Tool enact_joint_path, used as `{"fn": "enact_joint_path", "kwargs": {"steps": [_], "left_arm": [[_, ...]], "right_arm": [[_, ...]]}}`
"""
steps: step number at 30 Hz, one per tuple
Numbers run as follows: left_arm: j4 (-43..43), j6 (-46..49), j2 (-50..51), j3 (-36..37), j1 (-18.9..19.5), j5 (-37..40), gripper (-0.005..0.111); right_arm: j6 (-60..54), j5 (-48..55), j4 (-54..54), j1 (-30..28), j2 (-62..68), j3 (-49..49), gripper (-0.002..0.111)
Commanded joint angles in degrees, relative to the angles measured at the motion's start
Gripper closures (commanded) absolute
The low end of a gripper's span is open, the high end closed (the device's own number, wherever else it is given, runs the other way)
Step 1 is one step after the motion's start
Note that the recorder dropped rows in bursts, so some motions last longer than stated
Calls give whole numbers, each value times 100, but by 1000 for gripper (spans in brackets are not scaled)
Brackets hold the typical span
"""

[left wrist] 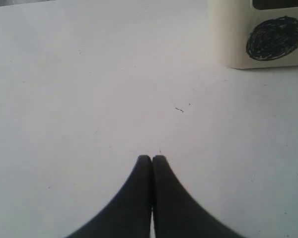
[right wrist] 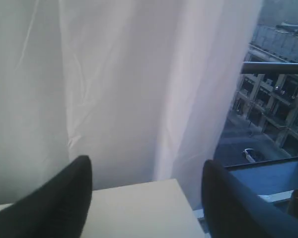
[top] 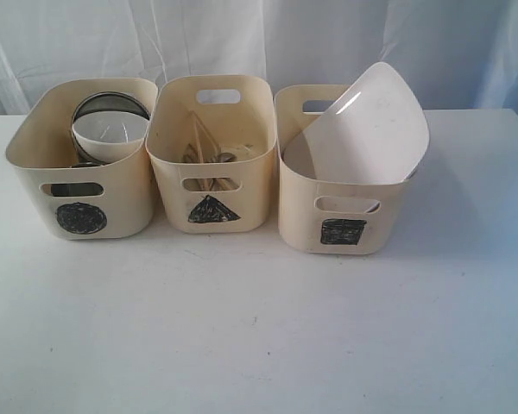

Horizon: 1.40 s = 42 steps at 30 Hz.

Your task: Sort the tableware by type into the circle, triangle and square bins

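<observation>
Three cream bins are noted close side by side on the white tabletop (top: 242,328), marks facing the exterior view. In the circle bin (top: 34,155) a small white bowl (top: 110,136) is seen tipped on edge against the rim of a steel bowl (top: 112,102); what lies deeper is hidden. In the triangle bin (top: 250,138) wooden chopsticks (top: 200,142) and steel cutlery (top: 229,158) are seen lying together, single pieces not told apart. The square white plate (top: 371,129) is propped tilted in the square bin (top: 302,216), its upper edge well above the rim, judged too wide to lie flat. Nothing loose is seen on the tabletop, so sorting is judged complete or nearly so. The left gripper (left wrist: 151,158) is pressed together, empty, low over bare tabletop near the circle bin. The right gripper (right wrist: 147,166) is spread, nothing between its fingers, and is aimed at the curtain (right wrist: 114,74) past the tabletop's edge, judged clear of the bins.
</observation>
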State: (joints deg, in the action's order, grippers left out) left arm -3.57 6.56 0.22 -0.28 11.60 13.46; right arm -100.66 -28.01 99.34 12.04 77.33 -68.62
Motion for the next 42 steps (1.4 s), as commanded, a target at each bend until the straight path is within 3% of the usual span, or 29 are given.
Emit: {"fn": "enact_joint_path", "kwargs": {"steps": [1,9,13,20,24,32,42], "left_arm": [[-63,-14,-22,28,-34,-15,107],[-63,-14,-22,28,-34,-15,107],[-63,-14,-22,28,-34,-15,107],[-63,-14,-22,28,-34,-15,107],[-63,-14,-22,28,-34,-15,107],[-63,-14,-22,28,-34,-15,107],[-63,-14,-22,28,-34,-15,107]], "right_arm": [[118,117,61,-1,-1625,1023,63],[492,3036,61,-1,-4561,3421,106],[622,4004,61,-1,-5055,3857,108],[650,4692,-8,-1,-5545,4258,108],[650,4723,-797,-1,-5912,4396,108],[650,4305,-820,-1,-6020,4410,108],[695,2978,-820,-1,-6690,5489,108]]}}
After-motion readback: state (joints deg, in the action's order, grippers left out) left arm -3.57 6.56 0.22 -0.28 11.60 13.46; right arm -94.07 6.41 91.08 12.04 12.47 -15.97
